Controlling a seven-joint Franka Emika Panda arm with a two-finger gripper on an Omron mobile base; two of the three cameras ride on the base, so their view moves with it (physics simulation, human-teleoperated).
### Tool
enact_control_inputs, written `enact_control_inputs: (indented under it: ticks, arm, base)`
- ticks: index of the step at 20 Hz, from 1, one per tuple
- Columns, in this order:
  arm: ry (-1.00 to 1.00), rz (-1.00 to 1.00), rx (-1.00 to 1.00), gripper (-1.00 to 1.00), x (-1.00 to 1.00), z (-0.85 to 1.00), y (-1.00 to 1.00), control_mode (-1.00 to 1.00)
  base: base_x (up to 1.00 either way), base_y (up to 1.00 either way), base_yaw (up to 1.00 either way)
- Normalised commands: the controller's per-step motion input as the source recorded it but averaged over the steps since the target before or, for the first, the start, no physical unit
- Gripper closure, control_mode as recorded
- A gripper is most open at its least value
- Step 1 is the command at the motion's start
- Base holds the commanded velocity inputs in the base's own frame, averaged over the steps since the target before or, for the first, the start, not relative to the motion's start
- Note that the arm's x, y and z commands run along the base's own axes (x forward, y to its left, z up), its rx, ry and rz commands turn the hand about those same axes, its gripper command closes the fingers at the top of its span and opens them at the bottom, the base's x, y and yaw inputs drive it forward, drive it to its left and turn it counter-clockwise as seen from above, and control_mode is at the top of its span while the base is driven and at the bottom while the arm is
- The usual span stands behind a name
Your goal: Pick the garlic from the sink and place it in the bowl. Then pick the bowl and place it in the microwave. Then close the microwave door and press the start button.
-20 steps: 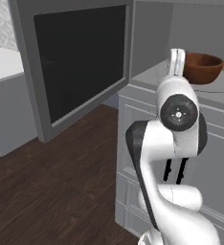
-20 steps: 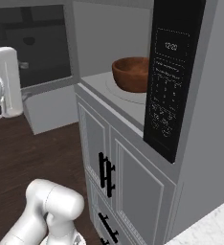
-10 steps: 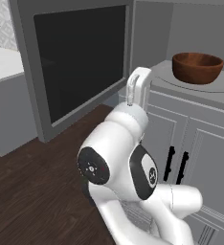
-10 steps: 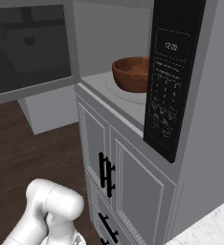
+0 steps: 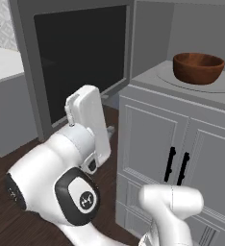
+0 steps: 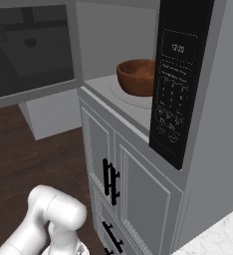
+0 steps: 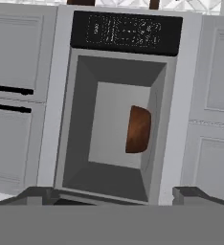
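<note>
Bowl: the reddish-brown bowl (image 5: 199,67) sits on the microwave (image 6: 108,35) floor; in the hand view it (image 7: 138,129) lies at 3 o'clock in the cavity.
Garlic: cannot tell whether it is in the bowl.
Microwave door: the microwave door (image 5: 81,53) stands swung wide open, at 9 o'clock of the bowl in the left base view.
Gripper: the gripper (image 7: 115,193) faces the open cavity, its 2 fingertips (image 7: 191,192) spread wide, released, grasping nothing.
Cabinet doors: the cabinet doors (image 5: 174,161) sit below the microwave.

place: kitchen | evidence: microwave (image 6: 138,99), cabinet doors (image 5: 181,158), wood floor (image 6: 34,154)
</note>
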Motion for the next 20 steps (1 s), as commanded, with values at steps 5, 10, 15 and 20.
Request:
enact_control_inputs:
  ticks: [5,10,15,20]
  arm:
    - [0.0,-0.05,0.0,-1.0,0.24,-0.37,0.93,-1.0]
    - [0.0,-0.02,0.0,-1.0,0.41,-0.54,0.99,-1.0]
    - [0.0,0.0,0.0,-1.0,0.51,-0.61,0.86,-1.0]
    - [0.0,0.0,-0.03,-1.0,0.68,-0.68,0.74,-1.0]
  base:
    - [0.0,0.0,0.0]
    - [0.0,0.0,0.0]
    - [0.0,0.0,0.0]
    - [0.0,0.0,0.0]
